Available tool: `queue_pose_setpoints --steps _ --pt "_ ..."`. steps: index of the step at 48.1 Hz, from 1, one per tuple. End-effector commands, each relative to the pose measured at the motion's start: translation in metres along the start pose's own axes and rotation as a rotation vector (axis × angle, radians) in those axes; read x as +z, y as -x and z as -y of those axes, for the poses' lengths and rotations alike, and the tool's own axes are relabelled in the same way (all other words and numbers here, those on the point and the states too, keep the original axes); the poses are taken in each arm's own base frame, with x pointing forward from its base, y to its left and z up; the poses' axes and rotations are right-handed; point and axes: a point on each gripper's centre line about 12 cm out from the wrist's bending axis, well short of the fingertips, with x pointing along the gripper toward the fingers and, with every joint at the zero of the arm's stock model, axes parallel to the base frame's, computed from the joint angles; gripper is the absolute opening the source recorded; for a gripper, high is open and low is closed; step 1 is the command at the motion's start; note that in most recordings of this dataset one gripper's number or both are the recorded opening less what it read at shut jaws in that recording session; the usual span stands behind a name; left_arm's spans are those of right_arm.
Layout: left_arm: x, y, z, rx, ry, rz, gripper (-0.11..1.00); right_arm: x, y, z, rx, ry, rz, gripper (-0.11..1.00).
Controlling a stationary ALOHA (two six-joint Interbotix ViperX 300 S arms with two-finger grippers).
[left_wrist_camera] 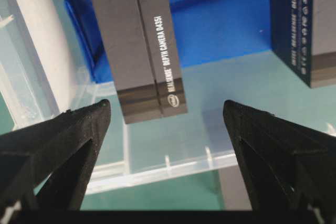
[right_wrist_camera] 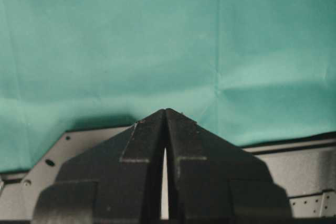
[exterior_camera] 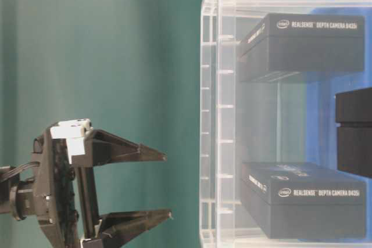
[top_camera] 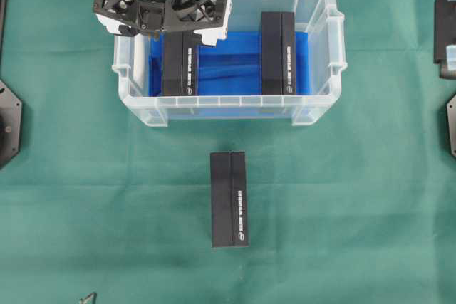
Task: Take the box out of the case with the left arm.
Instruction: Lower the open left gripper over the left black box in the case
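The clear case [top_camera: 228, 110] with a blue lined bottom stands on the green cloth. Two black boxes lie in it: a left box [top_camera: 180, 62] and a right box [top_camera: 278, 51]. My left gripper [top_camera: 164, 28] hovers above the far end of the left box, open and holding nothing. From the left wrist, the left box [left_wrist_camera: 139, 40] lies ahead between the spread fingers [left_wrist_camera: 79, 135] of my left gripper [left_wrist_camera: 167, 106], apart from both. From table level, the left gripper [exterior_camera: 168, 185] stays outside the case rim [exterior_camera: 209, 143]. My right gripper [right_wrist_camera: 166, 116] is shut over bare cloth.
A third black box [top_camera: 229, 198] lies on the cloth in front of the case. Black arm bases sit at the left edge [top_camera: 8, 122] and right edge [top_camera: 447, 30]. The case's near wall [left_wrist_camera: 157, 174] lies in front of my left fingers.
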Motion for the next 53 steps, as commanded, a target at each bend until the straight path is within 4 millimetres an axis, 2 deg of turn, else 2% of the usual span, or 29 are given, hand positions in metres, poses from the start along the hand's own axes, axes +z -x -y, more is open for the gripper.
queue_pose_setpoints --steps 1,24,40,53 --pt "0.0 0.003 -0.001 -0.011 -0.003 0.015 0.85 0.002 0.003 0.0 -0.001 0.0 0.014 0.0" --pt "-0.006 -0.038 -0.011 0.001 0.026 0.009 0.85 0.002 0.003 0.001 -0.001 -0.002 0.014 0.0" --pt "-0.008 -0.07 -0.011 0.002 0.042 0.006 0.85 0.002 0.003 0.0 0.001 0.0 0.014 0.0" --pt "-0.011 -0.081 -0.015 0.02 0.039 -0.001 0.85 0.002 0.003 0.0 0.001 -0.002 0.014 0.0"
